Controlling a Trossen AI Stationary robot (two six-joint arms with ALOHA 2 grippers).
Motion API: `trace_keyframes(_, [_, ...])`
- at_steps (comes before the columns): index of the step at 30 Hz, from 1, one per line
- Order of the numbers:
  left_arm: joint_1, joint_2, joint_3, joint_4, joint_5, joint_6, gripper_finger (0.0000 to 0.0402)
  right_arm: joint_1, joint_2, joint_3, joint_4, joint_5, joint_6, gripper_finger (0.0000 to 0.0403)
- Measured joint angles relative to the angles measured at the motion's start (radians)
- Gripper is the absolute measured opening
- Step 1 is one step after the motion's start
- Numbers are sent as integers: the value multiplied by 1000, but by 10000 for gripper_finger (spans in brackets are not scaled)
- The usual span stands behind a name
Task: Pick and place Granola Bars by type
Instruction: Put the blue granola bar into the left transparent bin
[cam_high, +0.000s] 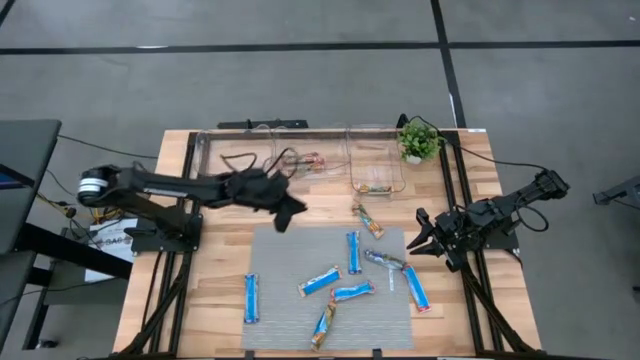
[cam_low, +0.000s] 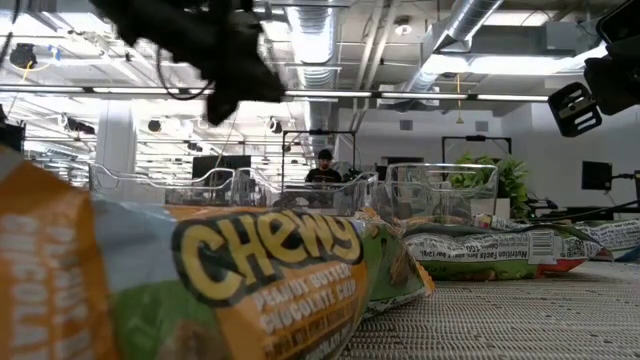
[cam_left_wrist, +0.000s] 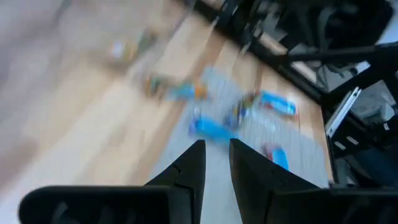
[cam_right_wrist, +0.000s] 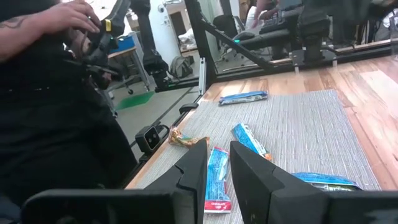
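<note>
Only the low and right wrist views show a person (cam_right_wrist: 56, 93); both claws stand narrow, holding nothing.

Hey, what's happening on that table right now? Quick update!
Left end effector empty, above mat's back edge. Right end effector parked at right side. Granola bars scattered on mat. Nothing blocking.

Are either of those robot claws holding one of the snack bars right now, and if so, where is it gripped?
No. The left gripper and the right gripper are both shut with nothing between their fingers. The granola bars lie on the grey mat.
</note>
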Motion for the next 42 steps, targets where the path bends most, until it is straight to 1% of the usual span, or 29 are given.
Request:
trace_keyframes(3, [-70,-95,-59,-107,-51,-134,64,0,0,0,0,0,0,62])
trace_keyframes(9, [-254,-249,-80,-426,-120,-330,64,0,0,0,0,0,0,62])
trace_keyframes(12, [-350,-301,-80,-533,-165,-437,64,0,0,0,0,0,0,62])
trace_keyframes(15, [-441,-324,-80,-598,-186,-549,64,0,0,0,0,0,0,62])
trace_keyframes(20, [-563,-315,-80,-635,-196,-720,64,0,0,0,0,0,0,62])
trace_keyframes(27, [-695,-258,-80,-644,-275,-1012,64,0,0,0,0,0,0,62])
trace_keyframes(31, [-754,-204,-79,-648,-300,-1192,64,0,0,0,0,0,0,62])
trace_keyframes(34, [-798,-159,-78,-647,-293,-1340,64,0,0,0,0,0,0,62])
trace_keyframes(36, [-835,-129,-78,-616,-292,-1431,64,0,0,0,0,0,0,62])
trace_keyframes(39, [-876,-78,-75,-554,-286,-1534,64,0,0,0,0,0,0,62])
trace_keyframes(42, [-901,-10,-29,-560,-291,-1600,64,0,0,0,0,0,0,62])
